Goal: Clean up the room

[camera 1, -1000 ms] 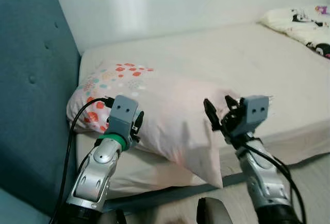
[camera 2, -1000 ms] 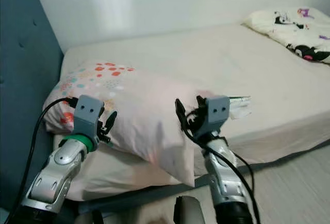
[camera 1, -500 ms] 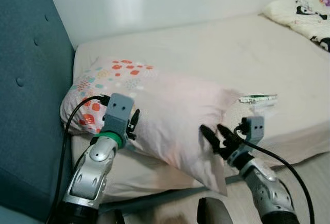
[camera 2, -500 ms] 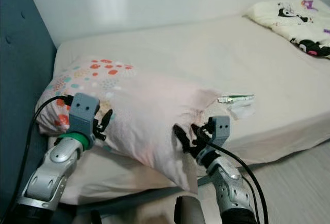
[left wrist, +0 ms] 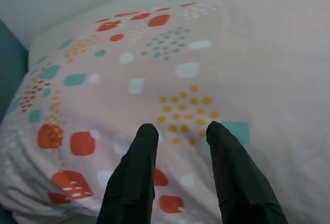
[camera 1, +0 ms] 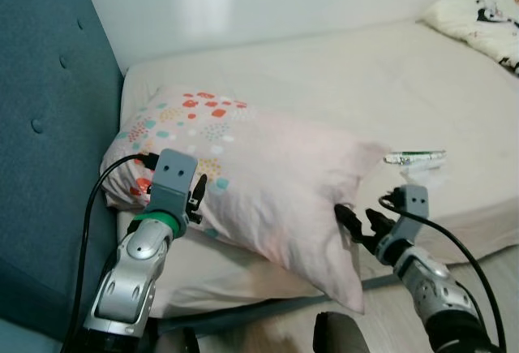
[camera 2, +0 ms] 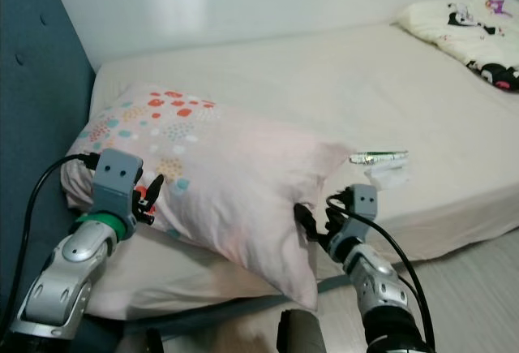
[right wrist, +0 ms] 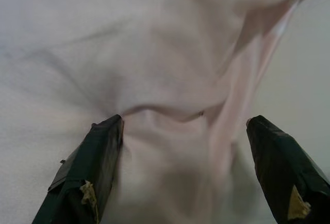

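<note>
Two grippers at the pillow, which lies on the bed against the blue headboard | left gripper fingers slightly parted over dotted end | right gripper spread wide against plain pink right edge | green-printed wrapper nearby, writing unreadable

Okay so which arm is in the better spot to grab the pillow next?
Probably the right. The right gripper is open with its fingers spread around a fold of the pillow at the middle of its right edge. The left gripper only points at the pillow's patterned end, fingers narrowly apart.
</note>
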Robot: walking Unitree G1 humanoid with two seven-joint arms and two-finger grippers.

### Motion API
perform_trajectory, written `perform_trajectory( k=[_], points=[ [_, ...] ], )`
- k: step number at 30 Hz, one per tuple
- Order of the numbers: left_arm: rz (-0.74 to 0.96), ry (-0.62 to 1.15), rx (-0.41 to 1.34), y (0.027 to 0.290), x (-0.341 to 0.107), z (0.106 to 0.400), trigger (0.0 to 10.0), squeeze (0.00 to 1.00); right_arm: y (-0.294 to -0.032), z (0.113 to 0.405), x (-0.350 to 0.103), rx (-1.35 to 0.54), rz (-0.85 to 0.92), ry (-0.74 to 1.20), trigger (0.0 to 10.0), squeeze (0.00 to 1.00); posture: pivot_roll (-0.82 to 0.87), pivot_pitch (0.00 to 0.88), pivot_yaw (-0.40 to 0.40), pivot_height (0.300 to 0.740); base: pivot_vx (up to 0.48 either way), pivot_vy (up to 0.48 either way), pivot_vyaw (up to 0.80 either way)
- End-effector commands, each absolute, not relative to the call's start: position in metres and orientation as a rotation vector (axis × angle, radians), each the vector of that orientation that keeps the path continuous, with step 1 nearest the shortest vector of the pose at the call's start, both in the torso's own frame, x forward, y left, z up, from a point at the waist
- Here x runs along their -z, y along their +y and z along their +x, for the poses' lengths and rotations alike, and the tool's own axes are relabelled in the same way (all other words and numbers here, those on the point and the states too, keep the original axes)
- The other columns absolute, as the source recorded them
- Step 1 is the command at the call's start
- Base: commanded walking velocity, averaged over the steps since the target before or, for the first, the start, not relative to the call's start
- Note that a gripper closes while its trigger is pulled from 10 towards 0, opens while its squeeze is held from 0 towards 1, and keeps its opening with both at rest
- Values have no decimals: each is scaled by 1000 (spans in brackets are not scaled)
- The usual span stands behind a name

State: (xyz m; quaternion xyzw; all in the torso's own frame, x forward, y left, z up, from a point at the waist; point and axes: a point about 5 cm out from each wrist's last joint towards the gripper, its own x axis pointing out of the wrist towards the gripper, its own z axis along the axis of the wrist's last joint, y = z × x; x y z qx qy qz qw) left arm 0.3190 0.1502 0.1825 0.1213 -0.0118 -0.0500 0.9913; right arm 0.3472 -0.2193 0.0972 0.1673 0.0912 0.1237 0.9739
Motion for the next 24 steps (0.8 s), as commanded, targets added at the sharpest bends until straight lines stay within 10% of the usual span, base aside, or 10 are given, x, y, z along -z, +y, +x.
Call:
perform_trajectory(
  k=[1,17,18,21,23,24],
  points=[
    [258,-11,102,151,-181,316,10000,0,-216,344,-88,-250,370,220,10000,0,-13,157,113,575,0,0,0],
    [280,4,70,163,-187,301,10000,0,-192,354,-81,-306,560,317,10000,0,74,201,108,575,0,0,0],
    [282,7,68,164,-187,299,10000,0,-190,352,-77,-309,553,348,8196,0,80,206,108,575,0,0,0],
    [284,11,67,165,-187,298,10000,0,-189,351,-74,-315,548,370,7137,0,80,206,108,575,0,0,0],
    [287,16,64,166,-187,296,10000,0,-187,350,-72,-328,533,391,0,0,88,208,107,575,0,0,0],
    [287,16,64,166,-187,296,10000,0,-187,350,-72,-328,533,391,0,0,88,208,107,575,0,0,0]
  ],
)
